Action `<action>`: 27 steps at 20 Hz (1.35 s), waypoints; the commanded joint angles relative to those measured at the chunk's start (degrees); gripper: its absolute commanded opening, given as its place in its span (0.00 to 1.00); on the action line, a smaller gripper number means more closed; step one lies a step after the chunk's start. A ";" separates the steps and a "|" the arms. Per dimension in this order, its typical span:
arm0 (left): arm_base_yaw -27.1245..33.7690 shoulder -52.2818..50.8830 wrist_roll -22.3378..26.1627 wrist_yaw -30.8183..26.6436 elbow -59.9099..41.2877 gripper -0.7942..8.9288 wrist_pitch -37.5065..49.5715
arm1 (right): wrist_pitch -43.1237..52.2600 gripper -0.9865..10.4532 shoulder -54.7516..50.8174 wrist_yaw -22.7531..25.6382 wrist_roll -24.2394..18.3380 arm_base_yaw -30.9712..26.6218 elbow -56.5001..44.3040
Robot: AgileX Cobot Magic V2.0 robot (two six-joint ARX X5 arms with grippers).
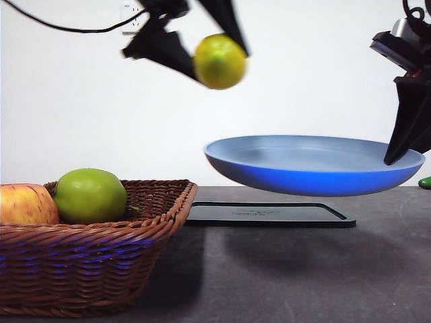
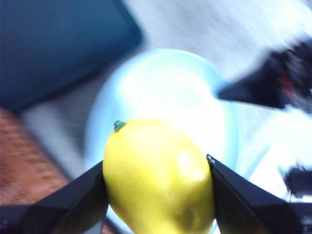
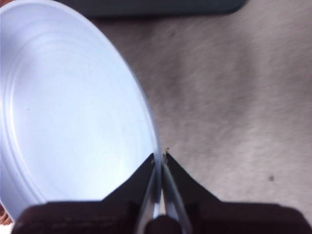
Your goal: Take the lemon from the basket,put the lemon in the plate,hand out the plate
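My left gripper [image 1: 217,47] is shut on the yellow-green lemon [image 1: 220,62] and holds it high in the air, above the left edge of the light blue plate [image 1: 313,165]. The left wrist view shows the lemon [image 2: 158,175] between the jaws with the plate [image 2: 165,97] below it. My right gripper [image 1: 397,156] is shut on the plate's right rim and holds the plate level in the air above the table. The right wrist view shows the jaws pinching the rim [image 3: 157,161]. The brown wicker basket [image 1: 87,256] stands at the front left.
A green apple [image 1: 89,195] and a red-yellow apple [image 1: 25,204] lie in the basket. A flat black tray [image 1: 269,214] lies on the dark table under the plate. A small green thing [image 1: 425,182] sits at the right edge.
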 commanded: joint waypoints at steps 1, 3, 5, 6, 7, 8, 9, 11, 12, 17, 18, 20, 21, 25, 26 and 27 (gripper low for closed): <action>-5.31 0.90 3.13 -4.94 0.90 0.27 1.77 | -0.31 0.09 0.98 -0.57 0.63 0.28 0.87; -10.38 0.90 5.16 -12.35 0.90 0.27 3.78 | -0.83 0.09 0.98 -0.57 0.94 0.87 0.87; -13.22 0.90 6.60 -14.88 0.90 0.27 4.96 | -1.70 0.09 0.98 -0.57 0.98 0.87 0.87; -14.01 1.03 6.97 -15.63 0.90 0.27 4.96 | -2.01 0.09 0.98 -0.68 0.98 0.98 0.87; -14.84 1.68 7.34 -16.24 0.90 0.27 4.98 | -2.14 0.09 0.98 -0.77 0.98 1.31 0.87; -15.37 2.32 7.72 -16.22 0.90 0.27 4.72 | -2.27 0.09 0.98 -1.66 0.98 1.60 0.87; -15.39 3.58 7.72 -16.22 0.90 0.27 4.39 | -2.47 0.09 0.96 -3.02 0.98 1.62 0.87; -15.39 6.51 7.72 -15.96 0.90 0.27 3.54 | -2.73 0.09 0.96 -5.11 0.98 1.62 0.87; -15.39 8.00 7.67 -15.85 0.90 0.27 2.99 | -2.86 0.09 0.96 -5.03 0.96 1.79 0.87; -15.93 10.27 7.54 -15.67 0.90 0.30 2.60 | -3.15 0.09 0.96 -4.98 0.79 1.95 0.87; -16.17 10.27 7.54 -15.69 0.90 0.36 3.02 | -3.15 0.09 0.96 -4.98 0.79 1.95 0.87; -16.20 10.27 7.54 -15.69 0.90 0.46 3.02 | -3.13 0.09 0.96 -4.98 0.79 1.95 0.87; -16.20 10.27 7.56 -15.69 0.90 0.47 2.99 | -3.13 0.09 0.96 -4.96 0.79 1.95 0.87; -16.41 10.23 7.76 -15.69 1.05 0.47 3.50 | -3.13 0.09 0.96 -4.81 1.01 1.92 0.87; -16.31 10.01 7.76 -15.74 1.38 0.47 3.10 | -3.10 0.09 0.96 -4.74 1.01 1.92 0.87; -16.22 9.55 7.74 -15.78 1.66 0.47 2.71 | -3.08 0.09 0.96 -4.52 1.05 1.92 0.87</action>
